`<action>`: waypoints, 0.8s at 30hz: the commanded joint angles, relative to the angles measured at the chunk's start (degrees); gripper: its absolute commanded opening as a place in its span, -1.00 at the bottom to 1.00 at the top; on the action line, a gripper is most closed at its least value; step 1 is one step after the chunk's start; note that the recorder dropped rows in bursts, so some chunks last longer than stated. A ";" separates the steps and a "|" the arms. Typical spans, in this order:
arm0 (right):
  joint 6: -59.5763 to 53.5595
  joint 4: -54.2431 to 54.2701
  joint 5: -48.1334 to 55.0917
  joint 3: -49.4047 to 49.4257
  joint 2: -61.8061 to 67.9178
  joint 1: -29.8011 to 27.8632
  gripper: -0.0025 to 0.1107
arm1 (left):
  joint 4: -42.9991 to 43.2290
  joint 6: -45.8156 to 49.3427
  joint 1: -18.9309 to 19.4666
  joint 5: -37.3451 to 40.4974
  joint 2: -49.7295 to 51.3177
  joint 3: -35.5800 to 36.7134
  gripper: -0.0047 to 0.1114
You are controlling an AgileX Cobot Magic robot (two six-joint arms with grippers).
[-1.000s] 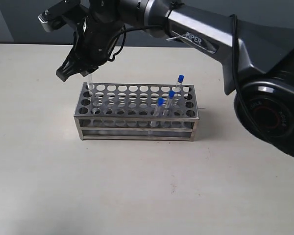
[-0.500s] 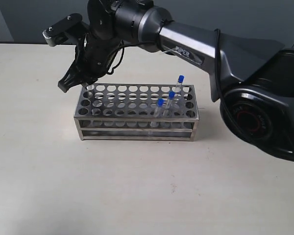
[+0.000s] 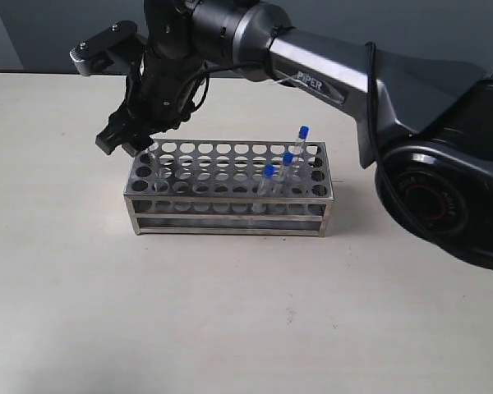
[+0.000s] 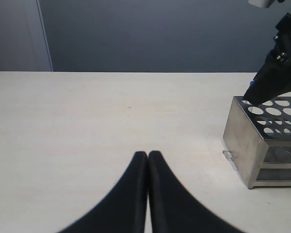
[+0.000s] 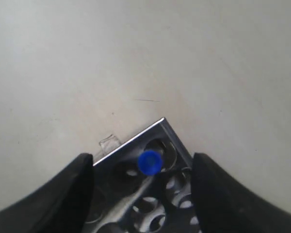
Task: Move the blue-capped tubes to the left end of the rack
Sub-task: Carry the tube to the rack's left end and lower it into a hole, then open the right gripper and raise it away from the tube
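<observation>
The steel rack (image 3: 230,194) stands mid-table. My right gripper (image 3: 127,144) has reached across to the rack's left end and hangs open just over its far-left corner. In the right wrist view one blue-capped tube (image 5: 149,162) stands in the corner hole of the rack (image 5: 170,129), between the spread fingers of that gripper (image 5: 141,158) and touching neither. Three more blue-capped tubes (image 3: 287,158) stand in holes near the right end. My left gripper (image 4: 148,155) is shut on nothing, low over bare table, well short of the rack (image 4: 242,141).
The right arm's dark body (image 3: 329,66) stretches over the table behind the rack, its base (image 3: 444,189) at the right. Bare cream tabletop (image 3: 230,312) lies in front of and to the left of the rack. A small clear scrap (image 5: 109,142) lies by the rack's left end.
The right gripper came down at the rack's left end, and the clear tube under it sank deeper into the corner hole. The three tubes at the right stayed put.
</observation>
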 commanded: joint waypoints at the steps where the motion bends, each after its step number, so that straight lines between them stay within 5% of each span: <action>1: -0.61 -1.59 2.59 -0.29 -2.58 -0.23 -0.16 | -0.05 -0.03 -0.36 -0.39 -0.20 -0.18 -0.90; 6: -3.19 -1.85 3.84 -0.29 -5.78 -0.23 -0.54 | -0.05 -0.03 -0.36 -0.39 -0.20 -0.18 -0.90; 11: 0.06 -7.57 13.54 -0.29 -9.33 -0.23 -0.54 | -0.05 -0.03 -0.36 -0.39 -0.20 -0.18 -0.90; 17: 4.89 -17.95 13.80 1.08 -14.58 -0.23 -0.54 | -0.05 -0.03 -0.36 -0.39 -0.20 -0.18 -0.90; 24: 9.41 -19.71 13.80 14.44 -21.36 -1.53 -0.54 | -0.05 -0.03 -0.36 -0.39 -0.20 -0.18 -0.90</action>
